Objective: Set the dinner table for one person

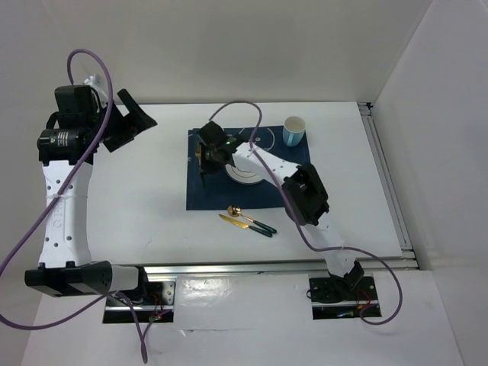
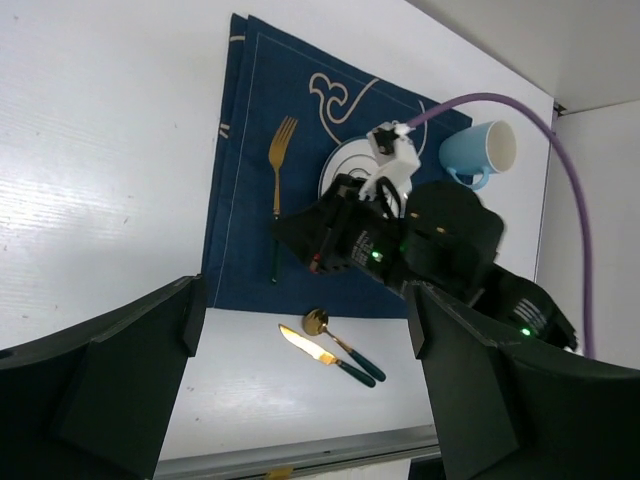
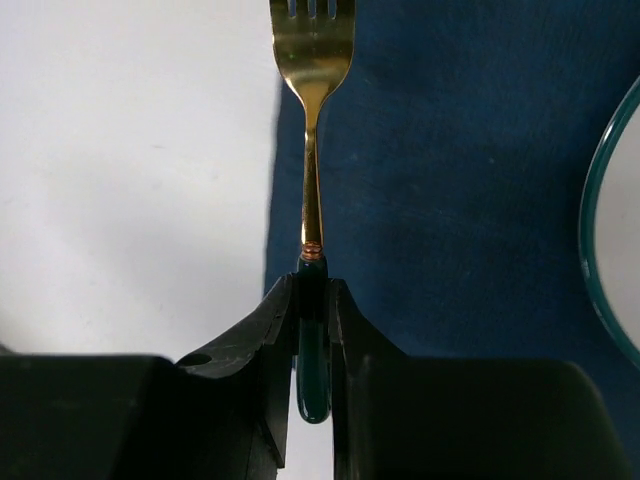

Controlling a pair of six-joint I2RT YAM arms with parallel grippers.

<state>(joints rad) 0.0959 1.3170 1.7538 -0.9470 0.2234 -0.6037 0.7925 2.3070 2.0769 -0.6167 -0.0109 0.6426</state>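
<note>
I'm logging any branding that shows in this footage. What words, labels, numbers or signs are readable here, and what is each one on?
No text can be read in any view.
Left arm's white link: faint grey marks, too blurred to read.
Navy placemat: white swirl print, a pattern, not lettering.
Blue mug: plain on the side that shows.

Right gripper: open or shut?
Shut: the right gripper has both fingers pressed against the green handle of the fork.
</note>
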